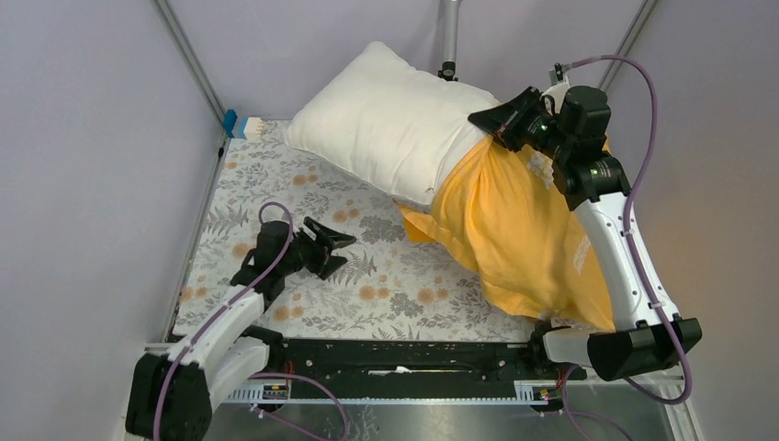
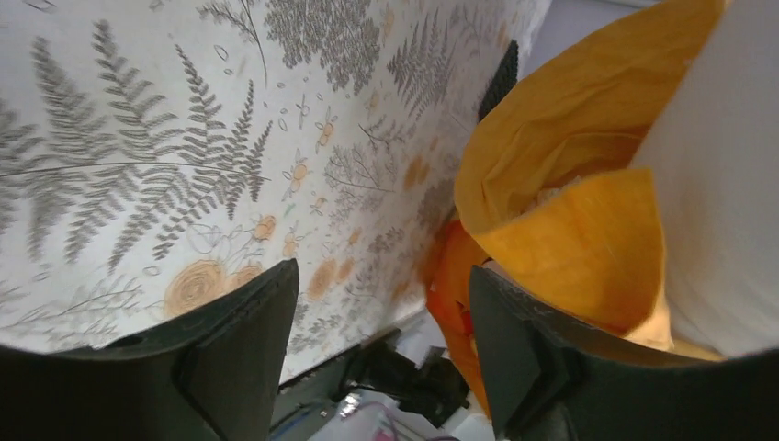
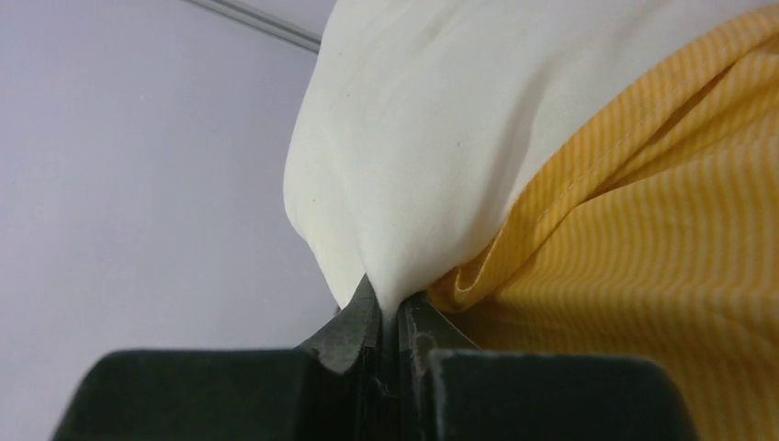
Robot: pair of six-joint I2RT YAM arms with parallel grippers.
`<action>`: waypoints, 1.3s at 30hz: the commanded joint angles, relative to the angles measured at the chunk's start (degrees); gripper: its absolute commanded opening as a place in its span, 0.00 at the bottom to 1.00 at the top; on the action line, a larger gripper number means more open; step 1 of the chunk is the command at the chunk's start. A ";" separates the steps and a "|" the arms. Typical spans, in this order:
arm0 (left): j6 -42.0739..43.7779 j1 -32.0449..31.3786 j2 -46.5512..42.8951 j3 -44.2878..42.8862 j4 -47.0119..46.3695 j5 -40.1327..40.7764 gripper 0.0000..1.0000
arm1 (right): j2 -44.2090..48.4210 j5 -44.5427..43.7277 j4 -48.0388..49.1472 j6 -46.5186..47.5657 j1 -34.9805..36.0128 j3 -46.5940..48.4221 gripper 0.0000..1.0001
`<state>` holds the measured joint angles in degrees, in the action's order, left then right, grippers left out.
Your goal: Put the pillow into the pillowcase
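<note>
Top view: pillow (image 1: 386, 115) lay slanted across the far side of the floral worktop (image 1: 395, 285), far-left end bare, near-right end tucked into the mouth of the pillowcase (image 1: 524, 230) — more than half of the white was outside the sack. Pillowcase was bunched and wrinkled, trailing from the pillow down the right side to the near edge, beside the base of the right arm (image 1: 625, 248). Right arm reached over the cloth, with the right jaws at the sack's mouth on the pillow's far-right side. Left arm (image 1: 230, 312) sat low at the near left. Left jaws were released and spread, pointing toward the pillowcase, well apart from it, nothing between them. Small blue-and-white object (image 1: 241, 126) sat at the far-left corner of the worktop.

Left wrist view: both dark fingers (image 2: 239, 358) stood apart, with the fern-and-flower print of the worktop, an orange-yellow edge of the pillowcase and dark robot parts showing in the gap — empty. Pillowcase mouth gaped at the right, an orange-yellow flap folded outward, white pillow filling the right edge behind it. Fingers touched neither.

Right wrist view: right jaws were clenched tight, a fold of white pillow fabric pinched between the tips. Striped yellow hem of the pillowcase was bunched against the right-hand finger, touching it; could not tell whether the hem was in the pinch too. Pale wall (image 3: 119, 184) filled the left
</note>
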<state>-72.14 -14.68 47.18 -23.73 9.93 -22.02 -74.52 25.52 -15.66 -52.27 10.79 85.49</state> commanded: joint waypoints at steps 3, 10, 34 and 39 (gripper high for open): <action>-20.77 -4.17 14.04 6.30 -42.96 -10.90 0.80 | 6.56 6.10 18.87 -6.26 -0.33 2.26 0.00; -43.94 -20.07 39.25 8.91 -84.08 -2.27 0.83 | 8.31 6.33 19.82 -6.88 -0.33 2.56 0.00; -56.44 -34.62 67.28 -13.58 -96.96 10.36 0.59 | 12.51 6.25 17.16 -5.59 -0.33 1.26 0.00; -55.83 -32.59 66.20 -14.24 -97.39 10.87 0.28 | 13.20 7.01 17.24 -5.34 -0.33 -0.18 0.00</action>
<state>-119.77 -49.10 113.86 -36.29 -80.18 -13.72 -65.78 30.13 -10.96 -56.21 10.74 83.83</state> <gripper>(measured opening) 0.409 0.060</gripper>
